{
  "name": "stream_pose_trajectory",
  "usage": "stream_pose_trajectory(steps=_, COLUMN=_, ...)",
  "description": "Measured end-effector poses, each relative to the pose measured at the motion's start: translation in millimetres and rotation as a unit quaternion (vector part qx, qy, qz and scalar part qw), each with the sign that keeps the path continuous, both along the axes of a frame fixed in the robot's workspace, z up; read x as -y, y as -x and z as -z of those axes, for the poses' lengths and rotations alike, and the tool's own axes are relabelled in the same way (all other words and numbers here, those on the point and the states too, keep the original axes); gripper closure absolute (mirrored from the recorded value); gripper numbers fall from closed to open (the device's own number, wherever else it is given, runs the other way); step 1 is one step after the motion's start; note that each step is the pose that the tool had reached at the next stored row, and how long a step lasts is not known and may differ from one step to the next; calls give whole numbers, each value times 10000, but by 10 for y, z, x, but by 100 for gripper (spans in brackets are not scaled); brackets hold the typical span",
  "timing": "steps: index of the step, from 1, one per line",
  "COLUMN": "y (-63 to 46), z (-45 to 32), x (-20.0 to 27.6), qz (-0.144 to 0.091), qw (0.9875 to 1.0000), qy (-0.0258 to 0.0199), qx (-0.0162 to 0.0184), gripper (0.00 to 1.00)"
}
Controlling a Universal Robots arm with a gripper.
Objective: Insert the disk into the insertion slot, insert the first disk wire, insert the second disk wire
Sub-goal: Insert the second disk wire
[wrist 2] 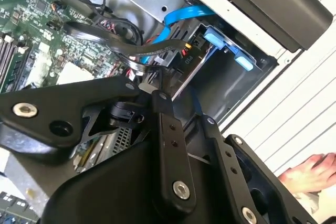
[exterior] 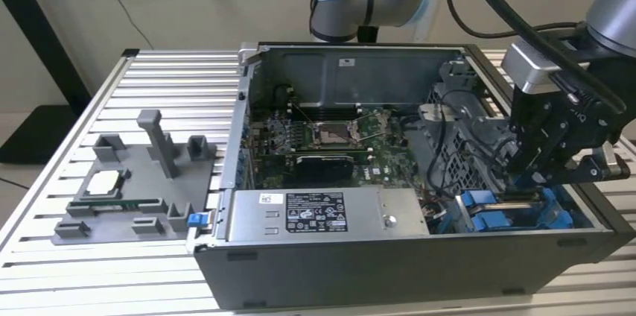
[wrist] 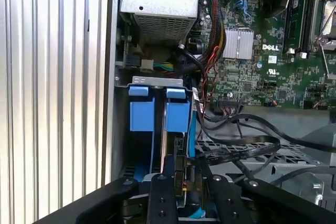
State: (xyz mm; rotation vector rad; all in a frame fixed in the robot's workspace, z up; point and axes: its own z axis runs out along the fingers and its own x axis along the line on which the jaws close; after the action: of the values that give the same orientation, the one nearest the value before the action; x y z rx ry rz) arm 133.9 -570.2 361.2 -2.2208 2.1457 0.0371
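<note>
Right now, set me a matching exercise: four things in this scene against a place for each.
1. disk
2. power-supply box
3. grey fixture tray
4. gripper

A. on the slatted table, outside the case
B. over the blue carriers
C. front of the case, labelled top
D. on edge in the blue carrier slot

Pairs: 1-D, 2-C, 3-A, 4-B

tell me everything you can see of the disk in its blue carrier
The disk stands on edge in the drive bay at a corner of the open computer case, beside the grey power-supply box. Its bright blue plastic carrier shows two tabs at the bay's mouth; the metal drive appears as a thin silver edge between them. The gripper hangs right at its wired end, where black cables gather.
</note>
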Motion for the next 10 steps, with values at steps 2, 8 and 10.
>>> stream_pose_trajectory(steps=2, y=0, z=-16, x=0, qz=0, qw=10000, qy=-1, qx=0, gripper=0)
stream_pose_trajectory(steps=8, y=0, z=-63, x=0, qz=0, qw=10000, qy=-1, qx=0, gripper=0)
stream_pose_trajectory(steps=10, y=0, z=-68, x=0, qz=0, qw=10000, qy=-1, qx=0, gripper=0)
